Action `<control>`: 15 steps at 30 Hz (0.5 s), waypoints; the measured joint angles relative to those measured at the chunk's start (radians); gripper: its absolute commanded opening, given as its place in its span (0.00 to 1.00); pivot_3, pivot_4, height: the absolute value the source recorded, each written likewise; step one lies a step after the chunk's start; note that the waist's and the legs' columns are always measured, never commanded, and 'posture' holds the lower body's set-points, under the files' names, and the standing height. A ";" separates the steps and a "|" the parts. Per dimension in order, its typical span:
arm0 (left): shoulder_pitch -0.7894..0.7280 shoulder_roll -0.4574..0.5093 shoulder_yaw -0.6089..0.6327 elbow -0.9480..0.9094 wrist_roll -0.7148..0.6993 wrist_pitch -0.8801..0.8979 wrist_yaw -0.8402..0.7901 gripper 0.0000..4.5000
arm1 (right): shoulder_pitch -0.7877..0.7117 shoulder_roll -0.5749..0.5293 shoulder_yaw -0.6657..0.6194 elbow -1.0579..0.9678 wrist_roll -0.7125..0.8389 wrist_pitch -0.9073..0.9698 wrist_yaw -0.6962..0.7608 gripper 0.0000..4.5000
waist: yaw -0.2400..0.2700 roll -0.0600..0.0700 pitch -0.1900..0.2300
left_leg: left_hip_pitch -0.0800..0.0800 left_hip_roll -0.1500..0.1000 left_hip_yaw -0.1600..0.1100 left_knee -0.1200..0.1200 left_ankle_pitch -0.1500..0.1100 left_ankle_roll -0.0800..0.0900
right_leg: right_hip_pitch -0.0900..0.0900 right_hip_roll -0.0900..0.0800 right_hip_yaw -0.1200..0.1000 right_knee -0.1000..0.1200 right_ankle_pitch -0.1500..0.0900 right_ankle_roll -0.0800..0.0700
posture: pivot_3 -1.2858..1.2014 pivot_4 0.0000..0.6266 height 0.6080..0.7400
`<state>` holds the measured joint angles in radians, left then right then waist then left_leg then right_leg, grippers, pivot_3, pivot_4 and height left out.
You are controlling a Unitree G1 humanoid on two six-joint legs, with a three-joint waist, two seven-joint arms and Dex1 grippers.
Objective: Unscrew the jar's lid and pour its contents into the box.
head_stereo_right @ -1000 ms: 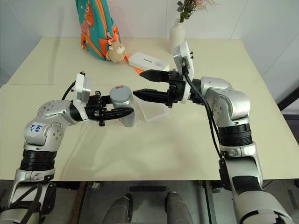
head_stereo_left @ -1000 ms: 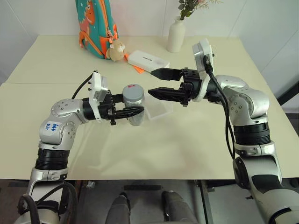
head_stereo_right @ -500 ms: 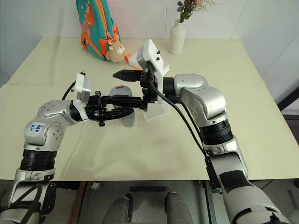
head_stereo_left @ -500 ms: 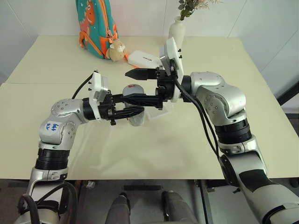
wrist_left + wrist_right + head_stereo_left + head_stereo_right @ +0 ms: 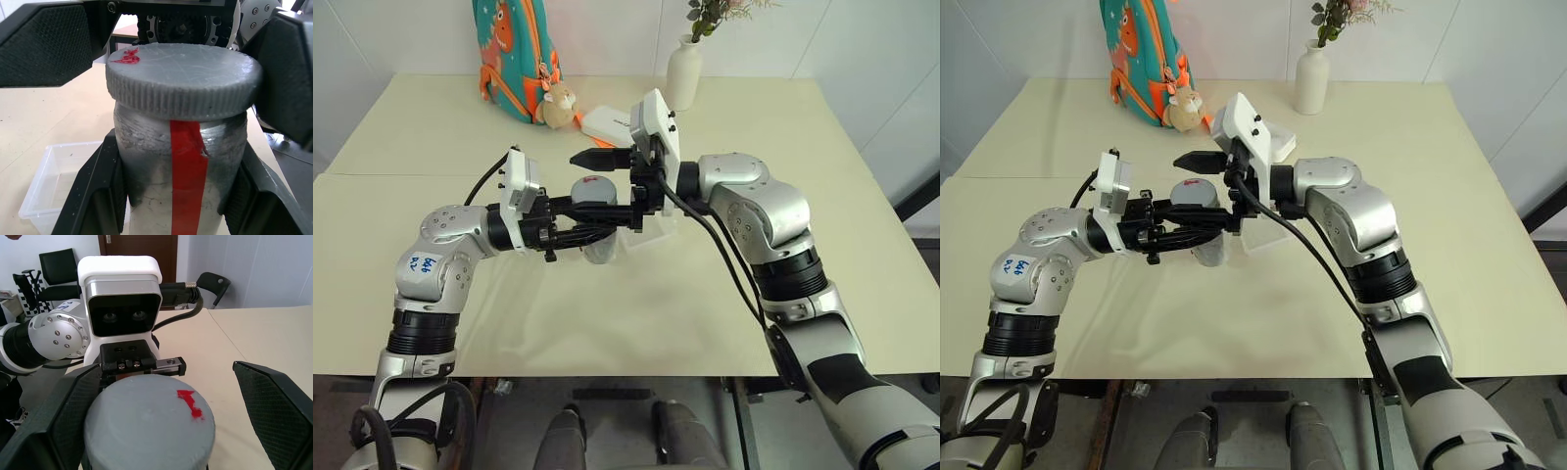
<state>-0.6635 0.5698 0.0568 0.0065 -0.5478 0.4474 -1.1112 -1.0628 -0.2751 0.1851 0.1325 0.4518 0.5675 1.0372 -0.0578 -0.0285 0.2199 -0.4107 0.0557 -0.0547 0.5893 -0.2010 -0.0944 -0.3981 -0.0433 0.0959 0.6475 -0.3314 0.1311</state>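
My left gripper [image 5: 597, 229] is shut on the jar [image 5: 183, 166], a silvery cylinder with a red stripe, and holds it upright above the table. The grey lid [image 5: 183, 68], with a red mark on top, sits on the jar. My right gripper [image 5: 576, 184] reaches in from the right, open, with one finger [image 5: 63, 416] on each side of the lid [image 5: 149, 423] and a clear gap only to the far one. The clear plastic box [image 5: 651, 227] lies on the table just behind and to the right of the jar. The contents are hidden inside the jar.
At the back of the cream table [image 5: 460, 127] stand a teal and orange backpack [image 5: 514, 54] with a small plush toy [image 5: 558, 103], a white oblong case [image 5: 612, 122] and a white vase [image 5: 682, 73] with flowers.
My right gripper has swung left from beside the box to the jar and rolled. Its open fingers now straddle the lid. The left gripper and jar have kept still.
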 measured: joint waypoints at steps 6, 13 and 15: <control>-0.009 0.000 0.000 0.004 0.000 0.000 0.006 0.45 | 0.005 -0.023 -0.026 0.002 0.017 0.006 0.024 1.00 | 0.001 0.000 0.000 | 0.000 0.000 0.000 0.000 0.000 0.000 | 0.000 0.000 0.000 0.000 0.000 0.000 | 0.52 0.24 1.00; -0.009 0.000 0.001 0.004 0.000 0.001 0.004 0.45 | 0.022 -0.046 -0.045 -0.002 0.044 0.020 0.048 1.00 | -0.001 0.000 0.000 | 0.000 0.000 0.000 0.000 0.000 0.000 | 0.000 0.000 0.000 0.000 0.000 0.000 | 0.52 0.24 1.00; -0.009 0.000 0.001 0.003 0.000 0.002 0.004 0.45 | 0.024 -0.048 -0.049 -0.002 0.045 0.020 0.052 1.00 | 0.000 0.000 0.000 | 0.000 0.000 0.000 0.000 0.000 0.000 | 0.000 0.000 0.000 0.000 0.000 0.000 | 0.52 0.24 1.00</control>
<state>-0.6727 0.5699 0.0573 0.0099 -0.5477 0.4496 -1.1072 -1.0383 -0.3236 0.1359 0.1303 0.4967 0.5875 1.0897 -0.0582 -0.0285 0.2199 -0.4107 0.0557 -0.0547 0.5893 -0.2010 -0.0944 -0.3980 -0.0434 0.0959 0.6474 -0.3314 0.1311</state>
